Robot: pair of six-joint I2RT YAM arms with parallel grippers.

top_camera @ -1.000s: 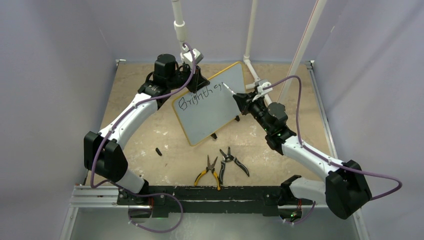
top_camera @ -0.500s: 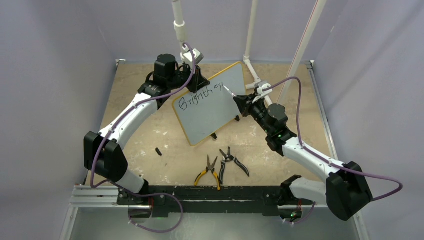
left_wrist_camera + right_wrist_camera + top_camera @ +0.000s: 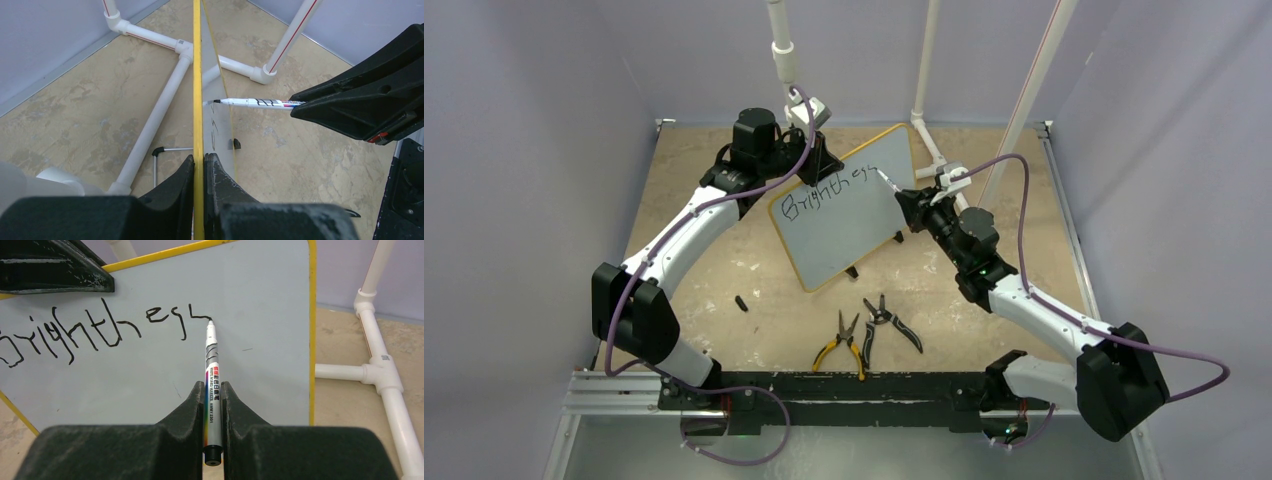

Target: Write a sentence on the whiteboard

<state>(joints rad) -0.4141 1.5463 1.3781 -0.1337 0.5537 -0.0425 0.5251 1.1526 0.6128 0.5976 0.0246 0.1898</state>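
Top external view: nearest the arm bases, yellow-handled pliers (image 3: 837,347) and black-handled pliers (image 3: 894,324) lie unused on the tan table (image 3: 774,330). Farther back, over the table's far middle, the whiteboard (image 3: 844,235) is held tilted up between the two arms. Whether its lower edge rests on the table is unclear.

The right gripper (image 3: 212,387) has its two black fingers closed on a white marker (image 3: 211,362). The nib points away and touches the board at the end of the last black stroke. The sentence (image 3: 103,325) so far reads roughly "Brightnes", its final letters loose. At the board's far edge, the left gripper (image 3: 200,162) is clamped shut on the yellow rim. White PVC pipes (image 3: 150,125) lie behind.

The step in hand looks like finishing the first word, so the task is at an early stage. Next, the marker likely needs light, steady contact to close the letter. It then needs a lift and a shift to a lower line, as little blank board remains toward the right rim.
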